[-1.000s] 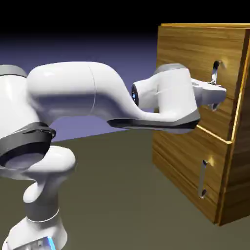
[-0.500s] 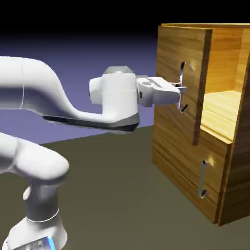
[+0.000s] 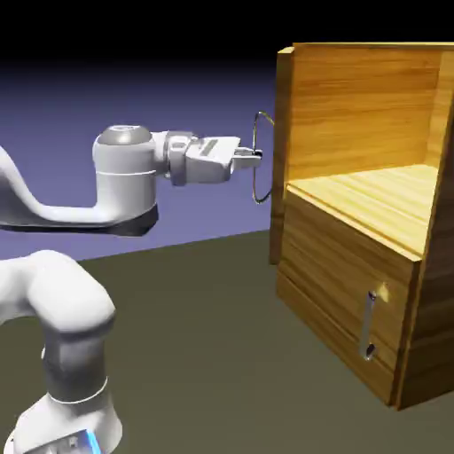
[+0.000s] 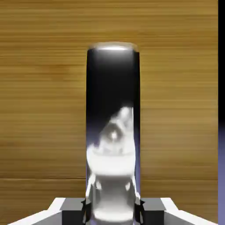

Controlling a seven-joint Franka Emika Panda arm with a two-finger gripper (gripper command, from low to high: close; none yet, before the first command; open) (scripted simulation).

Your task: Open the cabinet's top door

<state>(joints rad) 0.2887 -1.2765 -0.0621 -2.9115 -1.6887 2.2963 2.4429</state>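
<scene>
The gripper (image 3: 257, 158) is closed tightly on the long silver handle (image 3: 259, 158) of the top door (image 3: 283, 151); in the hand view the handle (image 4: 113, 132) is seen clamped between the two grey fingertips (image 4: 72, 206), with wood grain filling the background. The top door is swung wide and is seen edge-on at the cabinet's (image 3: 355, 266) left front corner. At 3 o'clock from the gripper the upper compartment (image 3: 372, 191) is exposed. At 5 o'clock the lower panel (image 3: 341, 284) is shut, its short handle (image 3: 369, 324) unobstructed. The arm (image 3: 124, 177) extends toward 9 o'clock, above the dark table (image 3: 204, 355).
</scene>
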